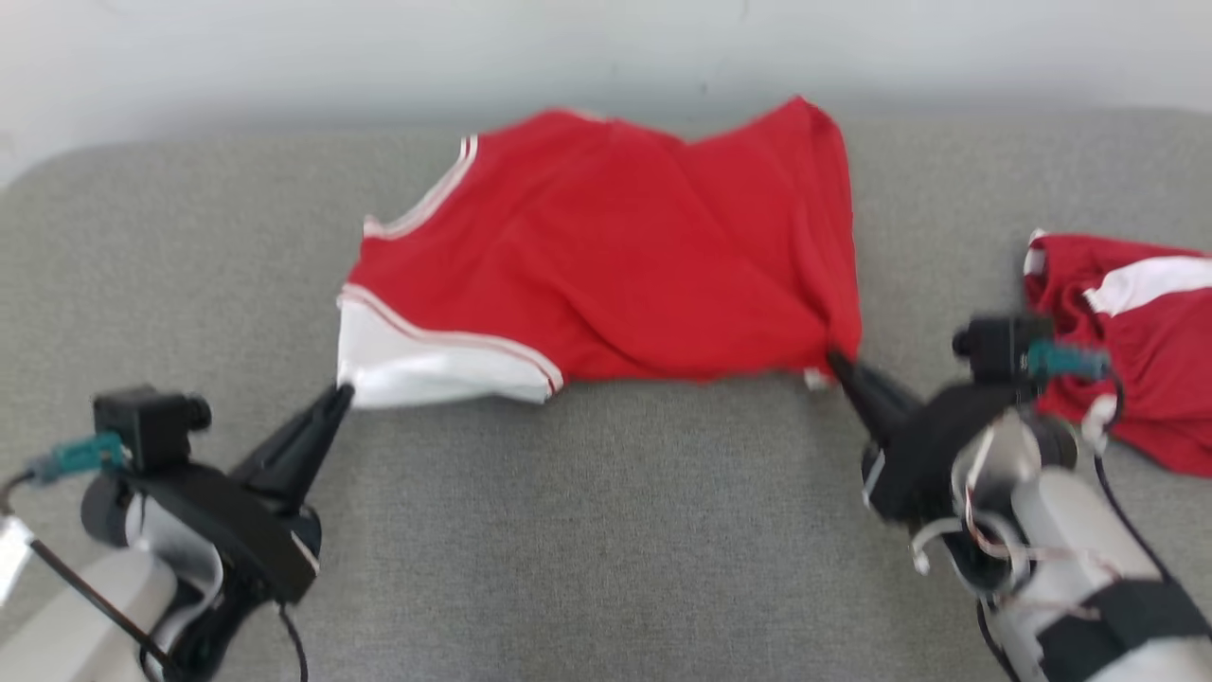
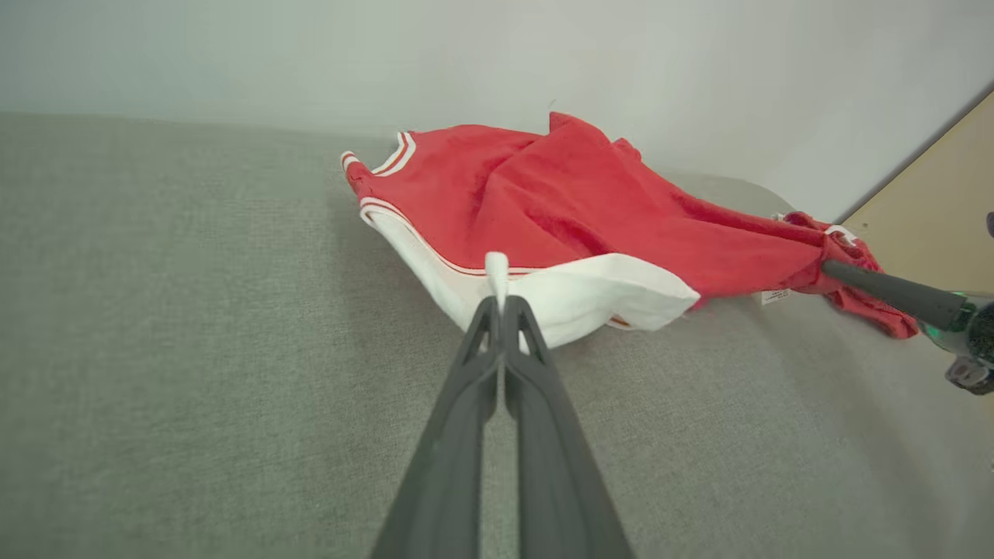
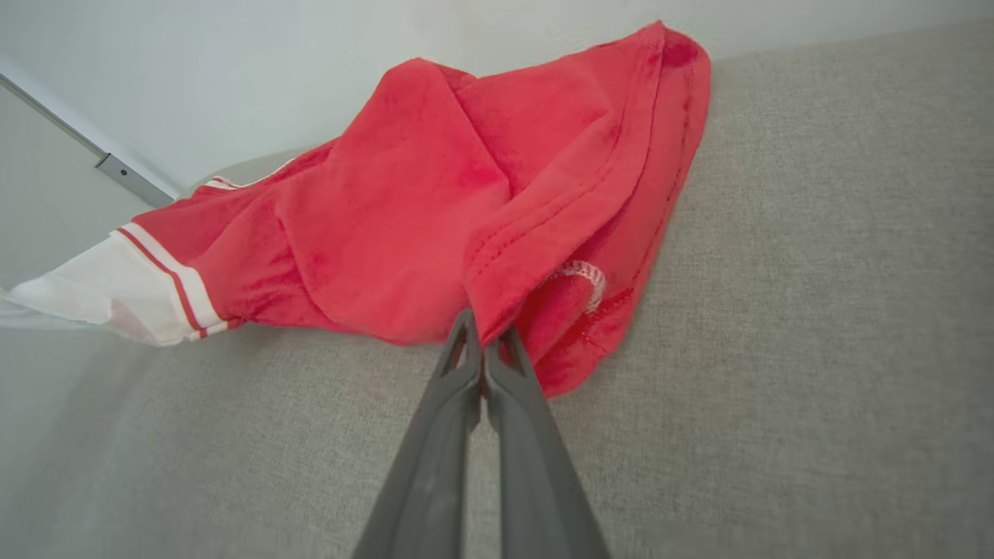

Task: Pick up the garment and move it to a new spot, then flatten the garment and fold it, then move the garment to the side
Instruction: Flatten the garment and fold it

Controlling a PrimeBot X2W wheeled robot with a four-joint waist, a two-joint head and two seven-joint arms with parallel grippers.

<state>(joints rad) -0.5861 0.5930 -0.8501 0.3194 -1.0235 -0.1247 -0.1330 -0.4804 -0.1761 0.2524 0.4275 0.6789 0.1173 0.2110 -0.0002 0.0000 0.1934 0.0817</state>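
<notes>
While each tool is clamped shut on cloth, the left tool [image 1: 342,391] on the white lower-left corner and the right tool [image 1: 837,363] on the red lower-right corner, the red fabric garment with white striped trim [image 1: 615,256] lies rumpled in the upper middle of the head view on the grey fabric-covered bench [image 1: 606,530]. Its long axis runs left to right between the tips, so each arm is nearest its own corner. Drawing them apart would likely flatten it.
</notes>
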